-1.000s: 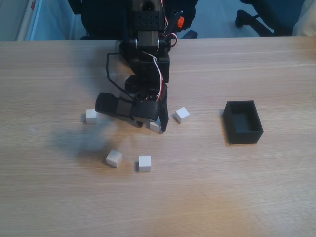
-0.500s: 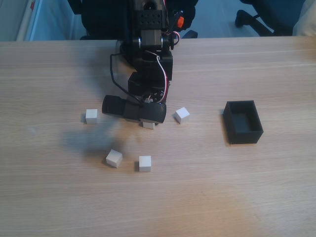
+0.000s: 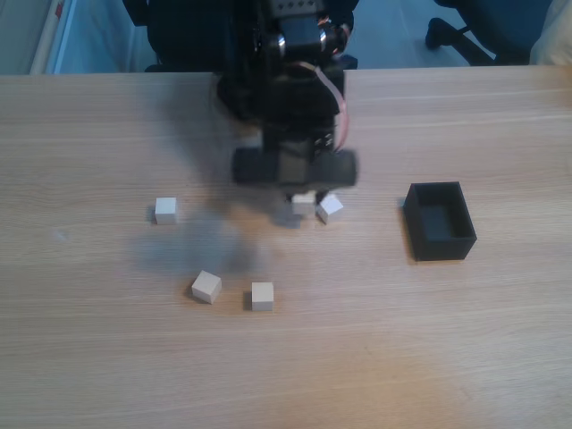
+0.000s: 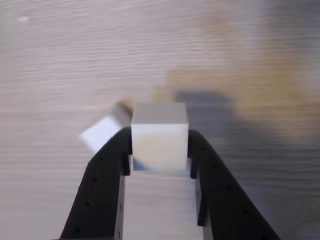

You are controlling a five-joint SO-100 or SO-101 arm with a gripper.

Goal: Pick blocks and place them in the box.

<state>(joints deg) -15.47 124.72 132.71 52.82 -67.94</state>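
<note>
Carry step: gripper [image 4: 160, 159] clamps one block [image 4: 160, 135] above the table [image 3: 375, 357]; next it likely needs moving over the box [image 3: 440, 243] for release.

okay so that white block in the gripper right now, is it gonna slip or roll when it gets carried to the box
Rolling seems unlikely: the held block is a flat-faced cube. The gripper presses two opposite flat faces, so it probably stays put. It looks rigid, likely light, but its plain smooth-looking surface might slip in a fast swing.
</note>
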